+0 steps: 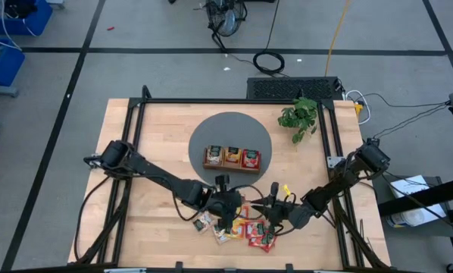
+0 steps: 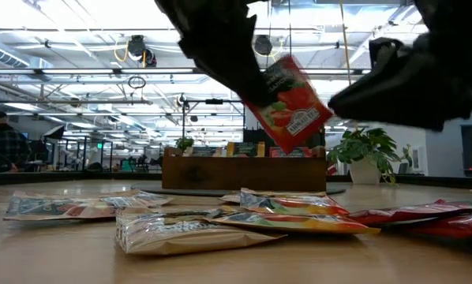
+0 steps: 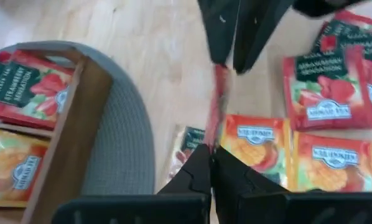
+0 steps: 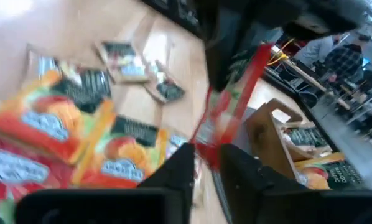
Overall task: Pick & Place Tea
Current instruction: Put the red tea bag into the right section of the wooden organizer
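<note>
Lying scattered on the desk, sachets crowd below; left pincer clamps a red sachet, right pincer slightly parted around its edge.

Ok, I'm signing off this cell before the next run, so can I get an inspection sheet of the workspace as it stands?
Surface: wooden table with a round grey mat.
Job's things: one red tea sachet in the air between the arms; other loose sachets lying at the near edge; wooden tray on the mat, a sachet in each compartment.
Clutter: potted plant at the far right of the table.
Grippers: left gripper shut on the red tea sachet; right gripper at the same sachet.
Cables: yellow cable and black coil on the floor.
Surroundings: people in the room behind.
</note>
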Robot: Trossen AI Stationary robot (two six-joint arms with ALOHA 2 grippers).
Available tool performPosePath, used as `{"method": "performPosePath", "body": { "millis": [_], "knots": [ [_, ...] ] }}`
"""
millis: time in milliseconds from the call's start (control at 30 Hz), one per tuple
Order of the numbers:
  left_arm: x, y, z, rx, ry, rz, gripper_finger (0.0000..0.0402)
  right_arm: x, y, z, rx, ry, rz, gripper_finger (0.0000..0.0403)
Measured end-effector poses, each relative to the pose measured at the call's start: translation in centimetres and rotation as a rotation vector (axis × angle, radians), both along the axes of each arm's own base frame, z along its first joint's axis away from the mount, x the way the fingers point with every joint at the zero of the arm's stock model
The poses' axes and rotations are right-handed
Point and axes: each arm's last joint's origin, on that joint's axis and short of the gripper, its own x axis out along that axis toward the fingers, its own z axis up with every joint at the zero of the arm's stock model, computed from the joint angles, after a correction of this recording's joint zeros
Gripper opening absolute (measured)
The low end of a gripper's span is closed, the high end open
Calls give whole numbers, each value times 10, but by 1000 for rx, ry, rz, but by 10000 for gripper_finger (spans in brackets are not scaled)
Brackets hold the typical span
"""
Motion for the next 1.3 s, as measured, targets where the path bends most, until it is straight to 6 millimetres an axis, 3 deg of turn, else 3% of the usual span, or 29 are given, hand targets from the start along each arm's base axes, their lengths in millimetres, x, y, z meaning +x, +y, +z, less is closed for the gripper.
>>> {"method": "performPosePath", "body": {
  "millis": [233,433,700,1300],
  "knots": [
    [-10,-14,-2,56,16,11,3,-2,0,30,193,-99,33,160],
    [-12,-19,-2,72,4,13,2,10,-20,55,413,-152,147,196],
    [-6,-17,-13,107,13,15,1,37,-51,54,584,16,150,198],
    [0,-7,-12,74,4,24,1,45,-60,53,539,93,143,156]
  ]
}}
